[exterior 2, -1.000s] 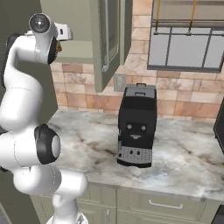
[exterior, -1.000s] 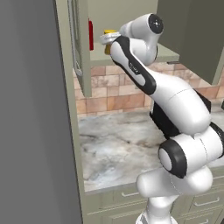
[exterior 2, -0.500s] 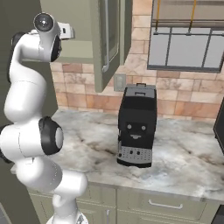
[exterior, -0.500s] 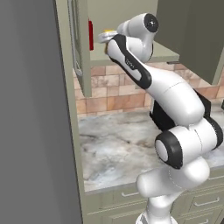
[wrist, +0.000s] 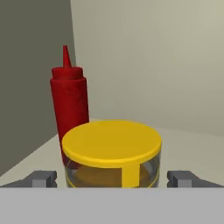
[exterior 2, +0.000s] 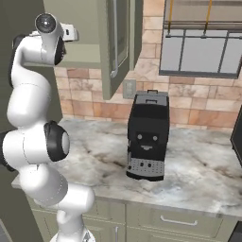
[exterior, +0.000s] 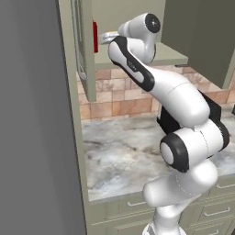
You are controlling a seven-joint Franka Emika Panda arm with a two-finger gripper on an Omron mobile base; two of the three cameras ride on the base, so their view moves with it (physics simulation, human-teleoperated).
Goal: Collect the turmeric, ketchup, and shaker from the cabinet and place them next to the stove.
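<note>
Inside cabinet (exterior: 85,55), on its shelf: turmeric (wrist: 112,153) up close in hand view, sitting between spread-wide, released gripper (wrist: 112,178) fingertips (wrist: 43,178), no contact visible; ketchup (wrist: 68,109) upright just behind-left of jar, near cabinet's side wall; coffee machine (exterior 2: 147,136) on counter (exterior 2: 198,165).

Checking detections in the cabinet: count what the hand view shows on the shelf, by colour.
Red: 1, the ketchup
Yellow-lidded: 1, the turmeric, in front of the ketchup, between the open gripper tips
Total: 2
</note>
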